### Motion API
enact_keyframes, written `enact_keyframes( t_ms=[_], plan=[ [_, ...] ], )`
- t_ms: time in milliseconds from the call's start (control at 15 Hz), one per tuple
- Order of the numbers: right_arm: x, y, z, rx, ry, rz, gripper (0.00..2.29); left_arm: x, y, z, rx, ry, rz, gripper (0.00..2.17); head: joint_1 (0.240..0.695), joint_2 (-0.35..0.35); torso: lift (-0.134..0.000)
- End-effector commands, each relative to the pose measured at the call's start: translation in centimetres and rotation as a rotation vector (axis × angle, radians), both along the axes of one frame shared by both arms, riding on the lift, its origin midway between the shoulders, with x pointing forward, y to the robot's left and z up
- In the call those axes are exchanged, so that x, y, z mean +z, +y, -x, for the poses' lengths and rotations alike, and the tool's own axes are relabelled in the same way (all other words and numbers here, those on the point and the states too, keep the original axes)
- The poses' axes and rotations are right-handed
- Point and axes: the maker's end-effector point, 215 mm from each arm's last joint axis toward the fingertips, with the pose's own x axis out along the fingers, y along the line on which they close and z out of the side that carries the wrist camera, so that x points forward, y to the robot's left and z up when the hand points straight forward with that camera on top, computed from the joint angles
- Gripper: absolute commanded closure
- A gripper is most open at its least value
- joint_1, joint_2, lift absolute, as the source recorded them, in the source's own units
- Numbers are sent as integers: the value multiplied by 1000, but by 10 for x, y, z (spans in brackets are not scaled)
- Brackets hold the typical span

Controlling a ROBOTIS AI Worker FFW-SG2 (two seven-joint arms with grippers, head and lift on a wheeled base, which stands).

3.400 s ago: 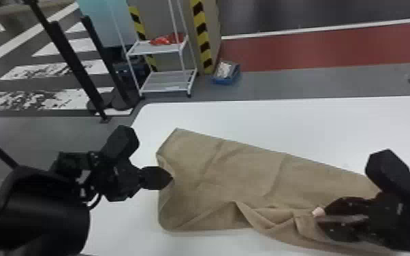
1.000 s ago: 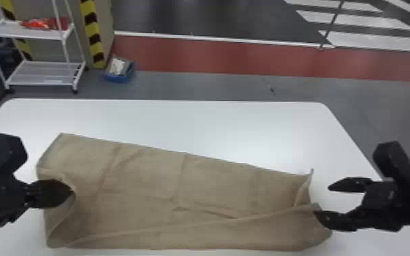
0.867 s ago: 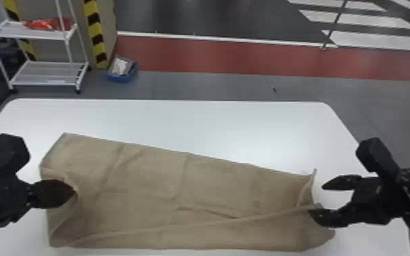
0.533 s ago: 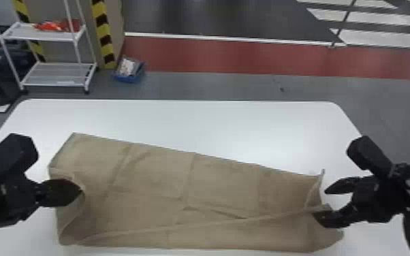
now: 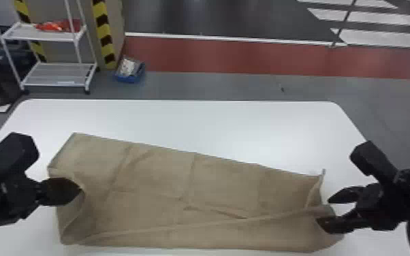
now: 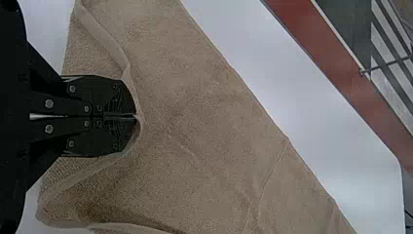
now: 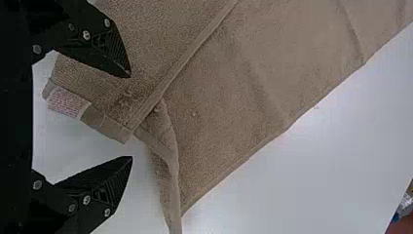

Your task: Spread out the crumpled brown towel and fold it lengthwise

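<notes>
The brown towel lies spread on the table, its near edge turned up in a long strip running left to right. At its left end my left gripper is closed on the bunched edge; in the left wrist view the fingertips of my left gripper meet at the towel's hem. My right gripper stands open at the right end. In the right wrist view, my right gripper has the corner of the towel, with a white label, between its spread fingers, one finger over the cloth.
The white table extends beyond the towel's far edge. Past it on the floor stand a white shelf rack holding red items and a blue bin.
The head view has swung right and then partly back left. My right gripper has let go of the towel and opened; the near edge now lies straighter. My left gripper stays at the left end.
</notes>
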Motion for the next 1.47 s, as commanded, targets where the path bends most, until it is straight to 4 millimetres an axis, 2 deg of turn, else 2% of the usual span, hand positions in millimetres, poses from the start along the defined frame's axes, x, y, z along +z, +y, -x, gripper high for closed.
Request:
enact_keyframes(
  t_ms=[0,267,467,533,600,933,1133,1267,1400],
  plan=[
    [-2,3,3,-1,10,-8,508,1,-1,-1,-3,-3,-1,1372,695,-116,-124],
    [-1,4,2,-2,10,-14,687,0,1,-1,-2,-2,-1,1372,695,-115,-124],
    [8,3,3,-7,-12,-26,809,0,1,-1,-3,-1,-4,1372,695,-111,-124],
    [13,1,3,-11,-21,-35,981,1,2,-1,-2,-1,-6,1372,695,-111,-124],
    [15,-3,5,-20,-26,-41,998,1,2,-1,-2,-1,-4,1372,695,-112,-124],
    [33,-14,16,-43,-61,-61,998,2,3,-1,-5,-2,-5,1372,695,-128,-124],
    [30,-15,21,-51,-49,-56,974,3,1,0,-8,-3,-3,1372,695,-136,-124],
    [25,-11,24,-45,-39,-50,812,3,1,0,-10,-3,-3,1372,695,-140,-124],
    [23,-8,25,-39,-35,-51,812,2,2,2,-8,-1,-4,1372,695,-138,-124]
  ],
)
